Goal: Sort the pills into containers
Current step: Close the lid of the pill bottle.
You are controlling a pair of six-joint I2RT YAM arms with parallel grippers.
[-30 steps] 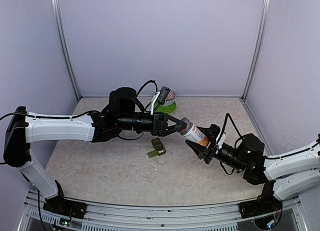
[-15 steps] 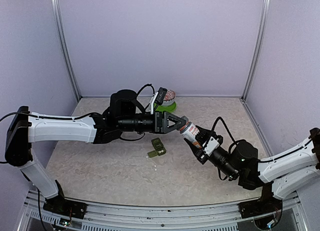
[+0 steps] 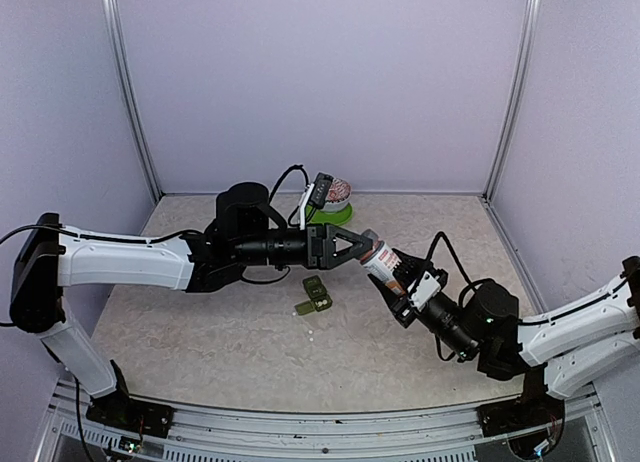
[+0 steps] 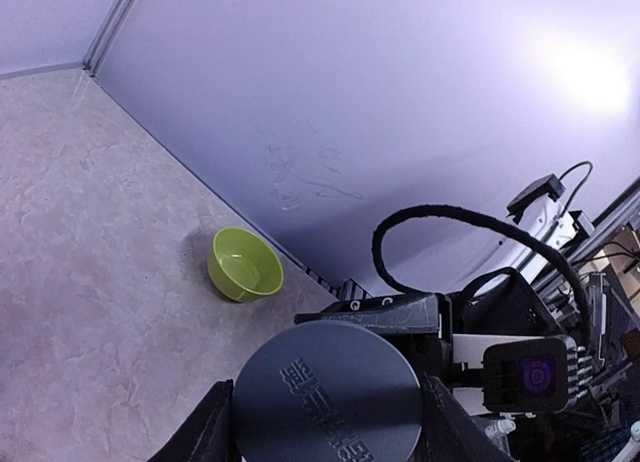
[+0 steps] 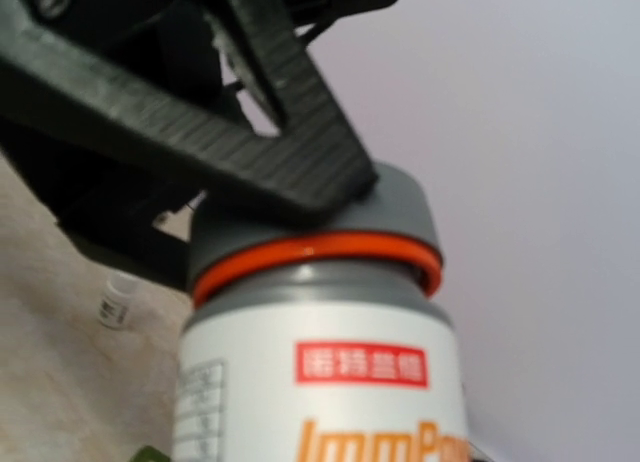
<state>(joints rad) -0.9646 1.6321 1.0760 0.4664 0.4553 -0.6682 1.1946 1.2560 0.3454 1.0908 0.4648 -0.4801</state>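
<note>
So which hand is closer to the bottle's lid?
Left. The left gripper is clamped right on the lid. The right gripper holds the bottle farther down, around its labelled body.

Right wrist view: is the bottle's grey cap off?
No, the grey cap sits on the bottle above the orange ring, with the left gripper clamped on it.

Two end effectors were counted, the left end effector (image 3: 365,247) and the right end effector (image 3: 408,285), along with two bottles (image 3: 385,265). One strip of three joined containers (image 3: 314,295) was counted. Two bowls were noted, one lime-green bowl (image 4: 245,265) and one patterned bowl (image 3: 340,192), and one green plate (image 3: 338,214).
</note>
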